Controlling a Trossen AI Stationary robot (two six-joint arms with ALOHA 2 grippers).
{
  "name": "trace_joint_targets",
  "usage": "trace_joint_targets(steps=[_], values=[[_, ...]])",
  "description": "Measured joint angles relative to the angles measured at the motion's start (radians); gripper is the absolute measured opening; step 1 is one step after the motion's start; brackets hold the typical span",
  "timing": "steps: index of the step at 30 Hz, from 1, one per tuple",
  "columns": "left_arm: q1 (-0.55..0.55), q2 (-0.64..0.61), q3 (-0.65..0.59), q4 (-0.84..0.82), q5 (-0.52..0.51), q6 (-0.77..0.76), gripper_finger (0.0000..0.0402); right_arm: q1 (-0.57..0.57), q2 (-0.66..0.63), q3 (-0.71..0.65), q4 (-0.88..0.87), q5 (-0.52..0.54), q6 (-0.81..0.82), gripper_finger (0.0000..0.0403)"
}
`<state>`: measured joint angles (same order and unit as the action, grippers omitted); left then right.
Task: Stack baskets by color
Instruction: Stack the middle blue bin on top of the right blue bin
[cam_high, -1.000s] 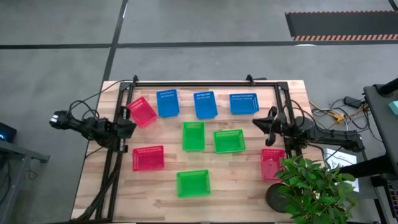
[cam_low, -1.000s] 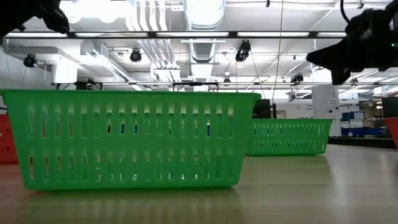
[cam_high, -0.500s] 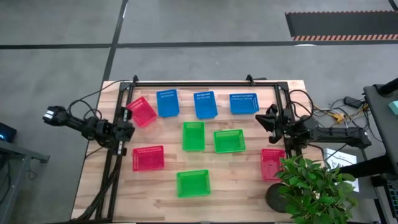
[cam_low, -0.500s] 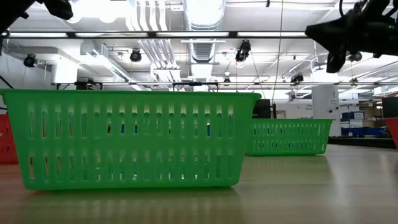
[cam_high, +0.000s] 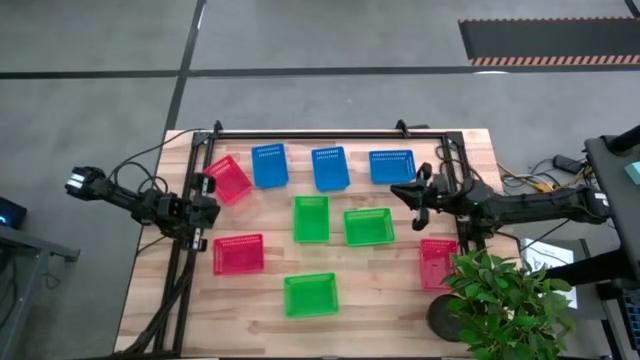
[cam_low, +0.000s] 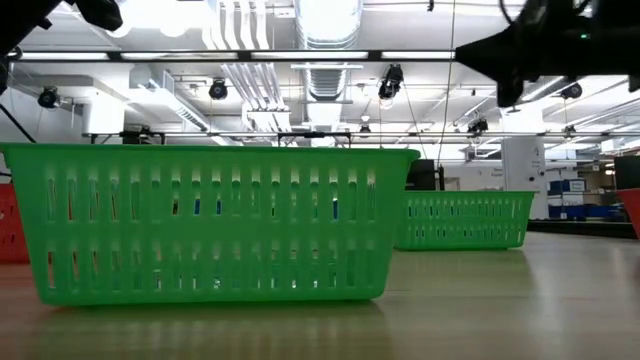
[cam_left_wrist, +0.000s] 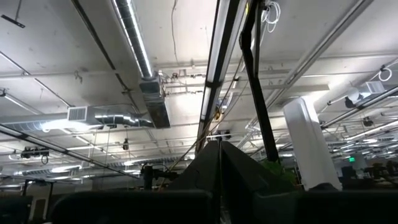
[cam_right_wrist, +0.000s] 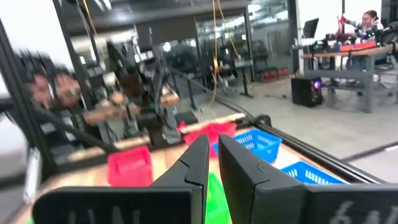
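Note:
Nine baskets rest bottom-down on the wooden table. Three blue baskets (cam_high: 269, 165) (cam_high: 330, 168) (cam_high: 392, 166) line the far side, beside a red basket (cam_high: 228, 178). Two green baskets (cam_high: 311, 218) (cam_high: 368, 226) sit mid-table and a third (cam_high: 310, 295) sits near the front. Two more red baskets (cam_high: 238, 254) (cam_high: 438, 263) lie left and right. My left gripper (cam_high: 206, 190) (cam_left_wrist: 219, 168) is shut at the left edge, tilted upward toward the ceiling. My right gripper (cam_high: 398, 191) (cam_right_wrist: 212, 155) is shut with nothing between its fingers, raised above the table near the rightmost blue basket.
A black frame (cam_high: 320, 132) runs along the table's far and side edges. A potted plant (cam_high: 500, 305) stands at the near right corner, partly over the right red basket. In the low view the front green basket (cam_low: 210, 225) fills the foreground.
My right gripper has risen and reached out from the right edge toward the table's middle, staying shut. My left arm has shifted a little at the left edge, its gripper tipping further upward. No basket has moved.

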<state>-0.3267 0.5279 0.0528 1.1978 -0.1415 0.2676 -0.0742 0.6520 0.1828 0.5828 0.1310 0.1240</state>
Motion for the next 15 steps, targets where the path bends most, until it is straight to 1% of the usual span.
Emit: trace_joint_targets(steps=[4, 7, 9, 13, 15], values=[[0.0, -0.002, 0.0, -0.001, 0.0, 0.0, 0.0, 0.0, 0.112, 0.072, -0.006, 0.0, -0.068, 0.0028], [0.0, 0.0, 0.0, 0.001, 0.0, -0.001, 0.0, -0.004, 0.19, 0.149, -0.087, 0.007, -0.124, 0.0028], [0.0, 0.0, 0.0, -0.002, 0.0, -0.001, 0.0, -0.016, 0.239, 0.233, -0.21, 0.024, -0.15, 0.0028], [0.0, 0.0, 0.0, -0.001, 0.0, -0.002, 0.0, -0.057, 0.364, 0.414, -0.55, 0.027, -0.22, 0.0028], [-0.001, -0.001, 0.0, -0.001, 0.0, -0.002, 0.0, -0.082, 0.427, 0.496, -0.661, 0.027, -0.272, 0.0028]])
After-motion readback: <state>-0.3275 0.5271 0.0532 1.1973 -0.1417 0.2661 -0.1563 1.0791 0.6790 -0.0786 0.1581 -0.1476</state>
